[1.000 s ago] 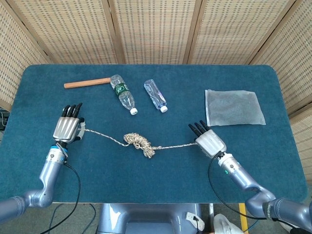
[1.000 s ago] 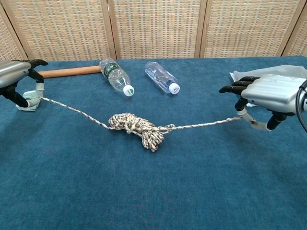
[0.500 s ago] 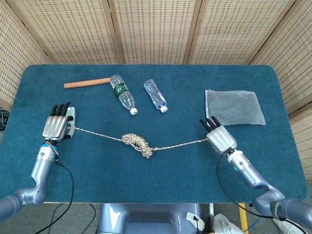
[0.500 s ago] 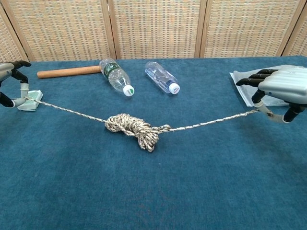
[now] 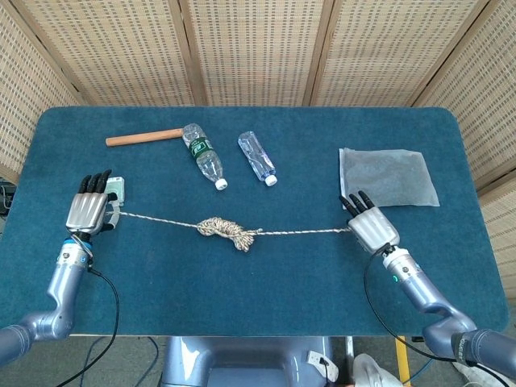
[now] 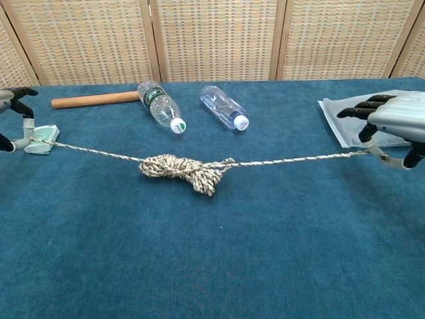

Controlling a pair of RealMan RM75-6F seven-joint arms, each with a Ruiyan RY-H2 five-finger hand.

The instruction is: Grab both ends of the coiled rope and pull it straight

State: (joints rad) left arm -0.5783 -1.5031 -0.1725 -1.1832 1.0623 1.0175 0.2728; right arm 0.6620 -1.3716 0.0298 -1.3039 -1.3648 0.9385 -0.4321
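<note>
Head view: a speckled beige rope [image 5: 230, 233] is stretched across the blue worktop [image 5: 266, 282], from one side to the other. One end is pinched by the left hand [image 5: 86, 213], with a small pale green packet [image 5: 114, 190] seen by the fingers. The other end is pinched by the right hand [image 5: 371, 226]. A tangled bunch of rope is still left in the middle, a little nearer the left hand. The rope on each side of the bunch looks tight and nearly straight.

In the chest view, the rope end is seen held under the right hand [image 6: 397, 123], and the left hand [image 6: 13, 118] is only partly seen at the edge, with the packet touching the worktop.

Behind the rope, two clear plastic bottles [image 5: 203, 156] are lying on their sides. A wooden stick [image 5: 143, 138] is lying just beside them, and a clear plastic bag [image 5: 387, 177] is lying flat near the right hand.
</note>
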